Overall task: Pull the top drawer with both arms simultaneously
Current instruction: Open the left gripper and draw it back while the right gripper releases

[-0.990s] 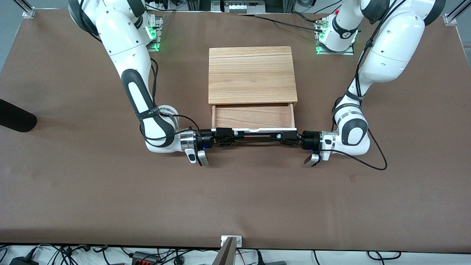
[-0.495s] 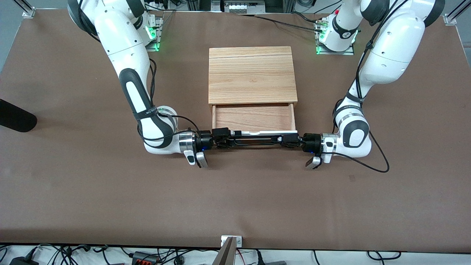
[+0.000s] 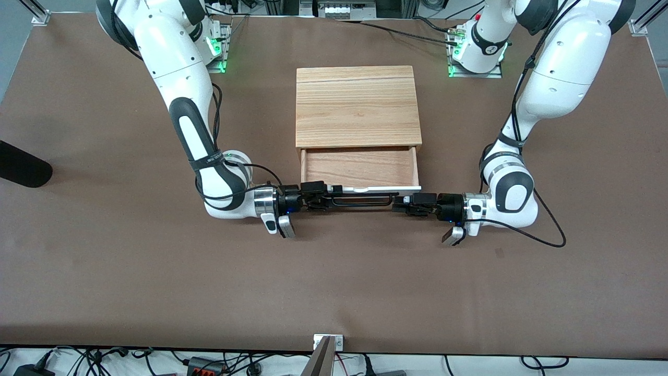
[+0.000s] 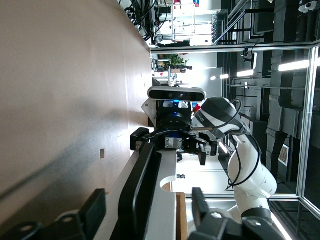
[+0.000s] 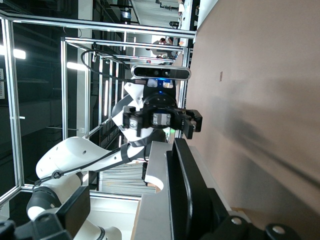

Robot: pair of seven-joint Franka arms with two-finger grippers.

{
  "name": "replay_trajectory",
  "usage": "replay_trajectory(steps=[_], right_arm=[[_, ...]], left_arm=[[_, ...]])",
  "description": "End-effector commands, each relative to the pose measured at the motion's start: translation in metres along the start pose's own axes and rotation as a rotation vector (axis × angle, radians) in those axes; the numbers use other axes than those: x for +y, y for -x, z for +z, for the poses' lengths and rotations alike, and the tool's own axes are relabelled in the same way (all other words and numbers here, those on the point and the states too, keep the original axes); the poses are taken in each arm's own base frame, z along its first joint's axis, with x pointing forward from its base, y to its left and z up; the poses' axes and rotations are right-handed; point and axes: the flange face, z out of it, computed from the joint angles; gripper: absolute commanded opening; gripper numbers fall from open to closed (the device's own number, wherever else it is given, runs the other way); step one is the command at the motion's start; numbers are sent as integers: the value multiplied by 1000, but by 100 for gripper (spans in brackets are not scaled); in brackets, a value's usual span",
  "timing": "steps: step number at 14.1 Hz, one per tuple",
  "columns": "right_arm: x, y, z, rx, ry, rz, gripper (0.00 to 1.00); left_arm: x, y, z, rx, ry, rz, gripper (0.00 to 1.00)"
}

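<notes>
The top drawer (image 3: 360, 166) stands pulled out of the wood-grain cabinet (image 3: 358, 104), its light wood inside showing. Its white front (image 3: 381, 186) faces the front camera, with the black bar handle (image 3: 360, 200) along it. My right gripper (image 3: 329, 200) is open at the handle's end toward the right arm; in the right wrist view (image 5: 150, 195) the handle (image 5: 187, 185) and front lie between its fingers. My left gripper (image 3: 397, 203) is open, just off the handle's other end. In the left wrist view (image 4: 148, 196) the handle (image 4: 142, 185) runs ahead between its fingers.
A black rounded object (image 3: 21, 164) lies at the table edge at the right arm's end. A black cable (image 3: 545, 237) loops on the brown table (image 3: 334, 282) beside the left wrist. Each wrist view shows the other arm's gripper farther off along the handle.
My left gripper has drawn back along the handle toward the left arm's end and now sits off the handle's end. My right gripper shifted slightly toward the right arm's end. The drawer has come slightly farther out.
</notes>
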Motion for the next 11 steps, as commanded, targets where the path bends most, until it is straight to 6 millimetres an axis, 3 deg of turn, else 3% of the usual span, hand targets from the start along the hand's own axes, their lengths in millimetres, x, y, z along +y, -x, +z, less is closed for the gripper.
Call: replay_trajectory(steps=[1, 6, 9, 11], right_arm=[[-8, -1, 1, -2, -15, 6, 100], [-20, -13, -10, -51, 54, 17, 100], [-26, -23, -23, -83, 125, 9, 100], [-46, -37, -30, -140, 218, 12, 100]], left_arm=[[32, -5, -5, -15, -31, -12, 100], [104, -29, -35, -179, -322, -37, 100], [120, -31, -65, -293, -469, -40, 100], [140, -27, -82, -379, -616, -27, 100]])
